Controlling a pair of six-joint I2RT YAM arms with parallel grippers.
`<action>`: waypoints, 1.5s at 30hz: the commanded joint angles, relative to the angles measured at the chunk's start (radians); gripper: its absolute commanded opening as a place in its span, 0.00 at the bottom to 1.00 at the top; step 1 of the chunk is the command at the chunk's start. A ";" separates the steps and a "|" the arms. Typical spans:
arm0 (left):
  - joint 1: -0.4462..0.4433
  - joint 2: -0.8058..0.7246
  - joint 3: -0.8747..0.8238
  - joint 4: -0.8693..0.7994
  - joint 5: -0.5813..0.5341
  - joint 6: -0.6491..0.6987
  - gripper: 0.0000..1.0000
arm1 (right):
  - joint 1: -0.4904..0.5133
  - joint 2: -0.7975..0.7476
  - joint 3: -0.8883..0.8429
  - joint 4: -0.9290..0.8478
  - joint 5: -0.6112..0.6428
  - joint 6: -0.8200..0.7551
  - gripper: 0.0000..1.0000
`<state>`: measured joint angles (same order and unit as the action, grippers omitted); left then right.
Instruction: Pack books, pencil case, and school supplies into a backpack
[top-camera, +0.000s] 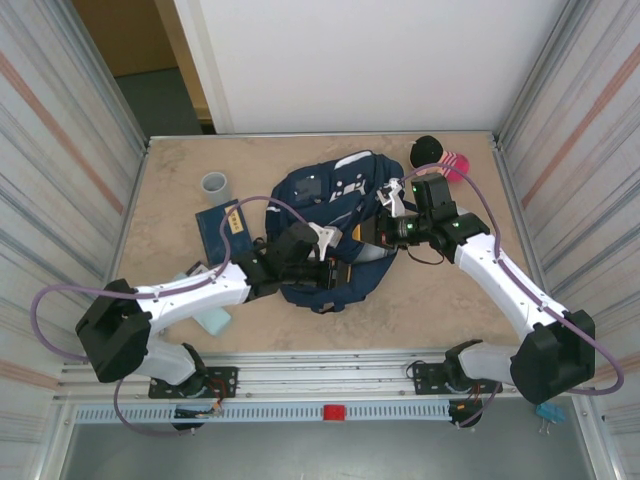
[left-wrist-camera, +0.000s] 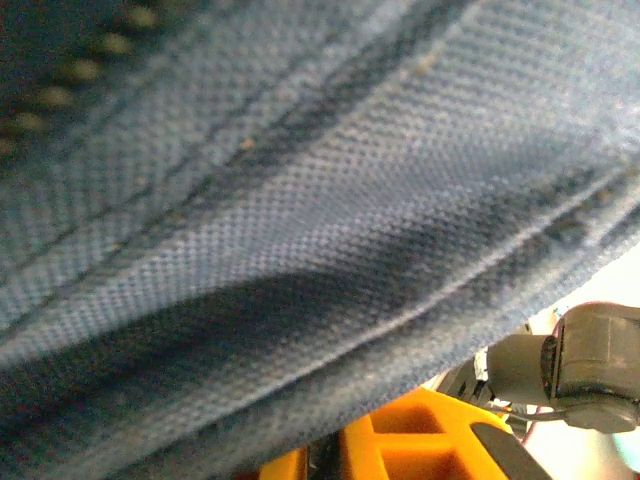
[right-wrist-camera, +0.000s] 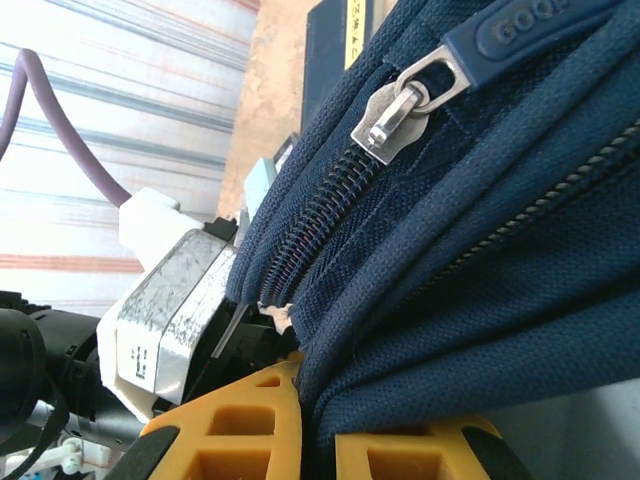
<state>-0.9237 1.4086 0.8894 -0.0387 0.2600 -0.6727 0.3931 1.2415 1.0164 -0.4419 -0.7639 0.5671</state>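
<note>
- Nearest the bases, the pencil case (top-camera: 214, 322) lies flat on the worktop (top-camera: 440, 300), and the left arm (top-camera: 190, 290) crosses right above it.
- The left tool (top-camera: 330, 268) is down on the backpack's (top-camera: 330, 215) near edge. From its wrist, the orange fingers (left-wrist-camera: 420, 445) sit narrow, with blue cloth running into the slit between them: it's pinching the backpack.
- The backpack lies mid-worktop, front pocket up, with the grey patch and white stripes on show.
- The right tool (top-camera: 388, 226) is in at the backpack's right side. In its wrist view the fingers are almost together, with a fold of navy cloth clamped between them.
- A metal zip pull (right-wrist-camera: 400, 100) lies against the zip teeth just above that grip.
- Over to the left, the book (top-camera: 220, 228) lies flat just beside the backpack, yellow marks up.
- Behind the book, a grey cup (top-camera: 215, 185) stands upright.
- At the far right, a black ball (top-camera: 428, 150) and a pink striped thing (top-camera: 455, 163) sit touching by the wall.
</note>
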 joint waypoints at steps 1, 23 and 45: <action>0.018 -0.016 -0.014 -0.003 -0.093 0.019 0.07 | 0.016 -0.047 0.001 0.029 -0.153 -0.029 0.07; 0.006 -0.008 -0.128 0.310 0.012 -0.051 0.00 | -0.088 -0.126 -0.177 0.037 0.020 0.353 0.74; -0.017 0.013 -0.180 0.374 -0.094 -0.121 0.24 | -0.017 -0.096 -0.245 0.312 0.067 0.514 0.09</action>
<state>-0.9382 1.4372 0.7261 0.2890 0.2310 -0.7727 0.3672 1.1610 0.7429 -0.1860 -0.6765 1.0908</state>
